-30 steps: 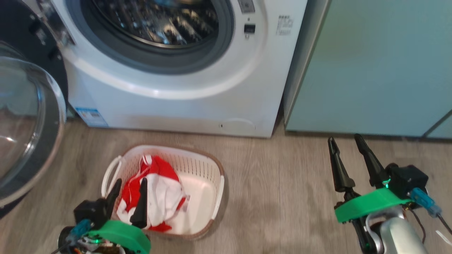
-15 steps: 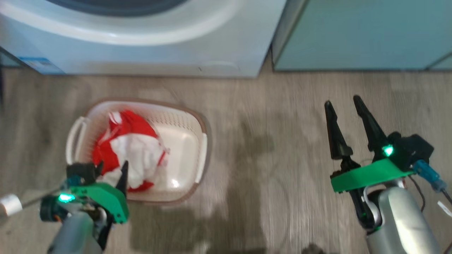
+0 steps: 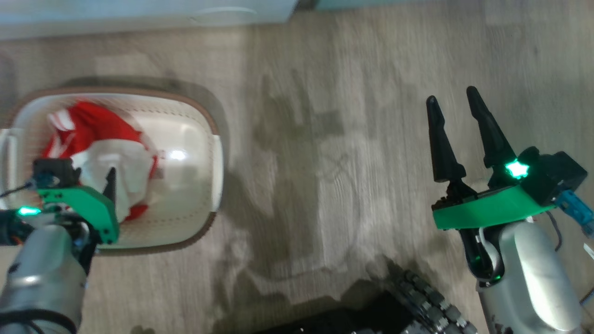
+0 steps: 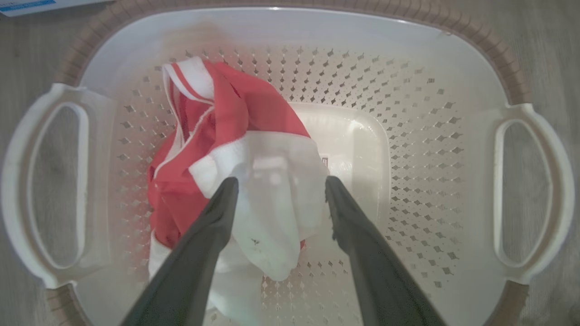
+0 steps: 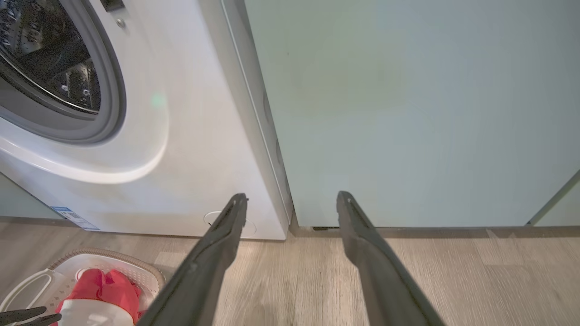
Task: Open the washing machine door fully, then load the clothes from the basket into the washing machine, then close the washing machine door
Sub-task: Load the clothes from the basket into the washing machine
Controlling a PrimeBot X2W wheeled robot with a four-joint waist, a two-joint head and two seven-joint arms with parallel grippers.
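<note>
Dark plastic fingers of the left gripper [image 4: 281, 181] stand wide apart, pointing down into the basket [image 4: 498, 50] and straddling the white part of the clothes [image 4: 217, 117] (a red-and-white bundle heaped toward one handle end of the basket). Whether the tips touch the cloth I can't quite tell, but nothing is pinched between them. The right gripper [image 3: 452, 95] hangs well off to the side over the wooden floor [image 3: 325, 139], equally wide and empty. It is aimed at the seam between the washing machine [image 5: 190, 136] and a pale green cabinet [image 5: 408, 90]. The drum mouth [image 5: 45, 59] is uncovered, so the washing machine door seems already open. Loading looks to be the step in hand, at the grasp. Next, I'd say, the left gripper should sink a little deeper and close on a thick fold so the whole bundle rises. Then it must lift clear of the rim.
</note>
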